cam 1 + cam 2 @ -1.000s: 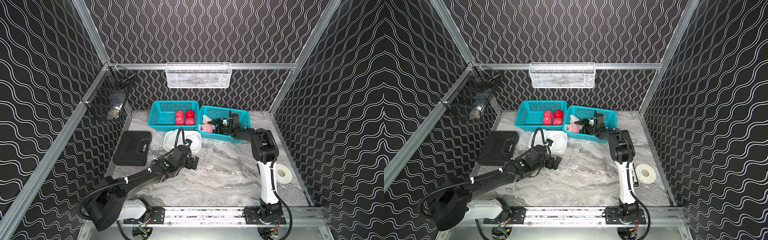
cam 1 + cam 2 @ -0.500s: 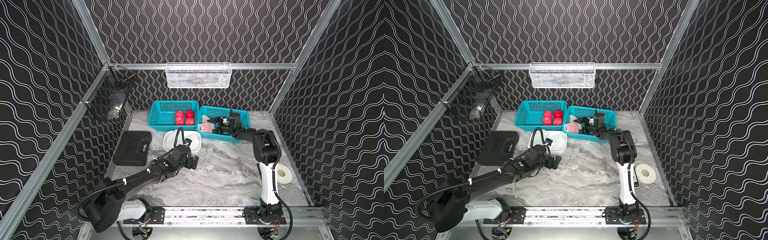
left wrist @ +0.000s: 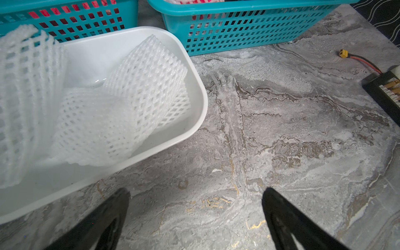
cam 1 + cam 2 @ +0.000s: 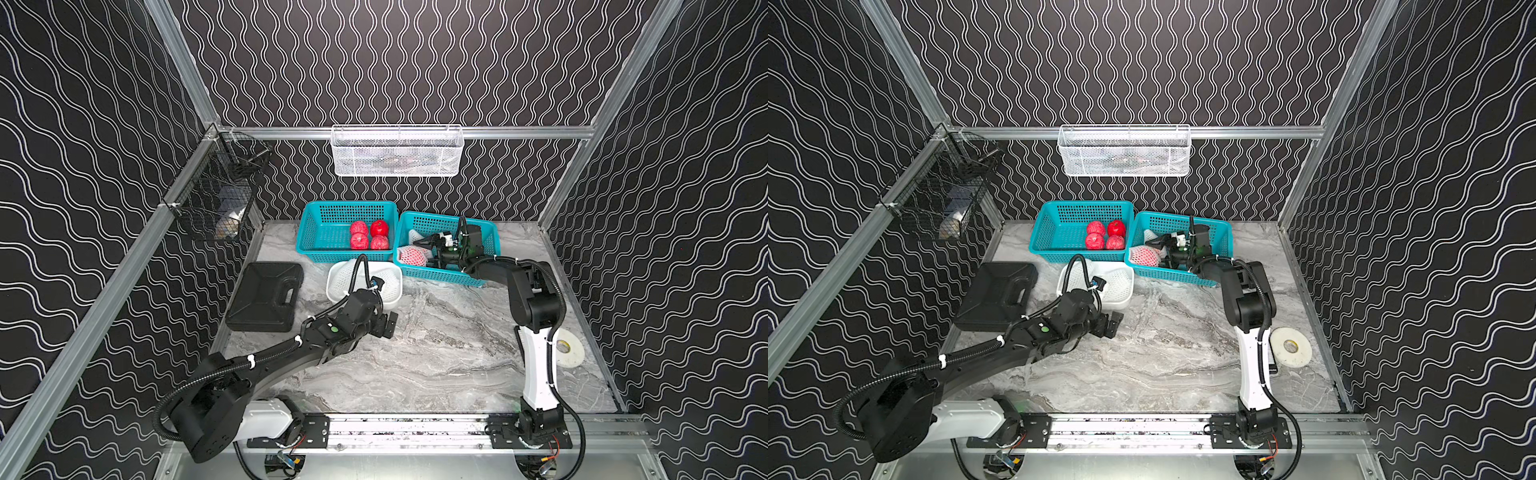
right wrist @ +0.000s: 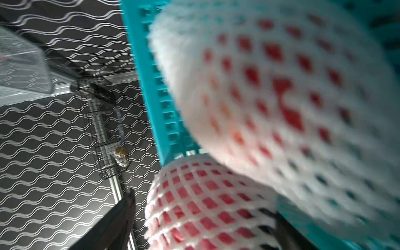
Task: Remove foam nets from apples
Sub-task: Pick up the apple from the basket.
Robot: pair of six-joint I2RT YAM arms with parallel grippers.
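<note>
My left gripper (image 3: 195, 192) hangs with its jaws wide apart over bare tabletop beside the white tub (image 3: 201, 101), where shed foam nets (image 3: 121, 104) lie. Four bare apples (image 4: 370, 235) sit in the left teal basket (image 4: 347, 204).

In the right teal basket (image 4: 440, 275), my right gripper (image 5: 203, 204) stands spread around a netted apple (image 5: 207, 194), not yet pinching. A second netted apple (image 5: 281, 86) crowds close. If I close here I may snag both nets, or drag the fruit along and tip the basket.

The grey marbled tabletop (image 4: 436, 353) looks slick, so the baskets could slide. Black wavy walls hem me in, with a white wire basket (image 4: 397, 151) on the back wall.
</note>
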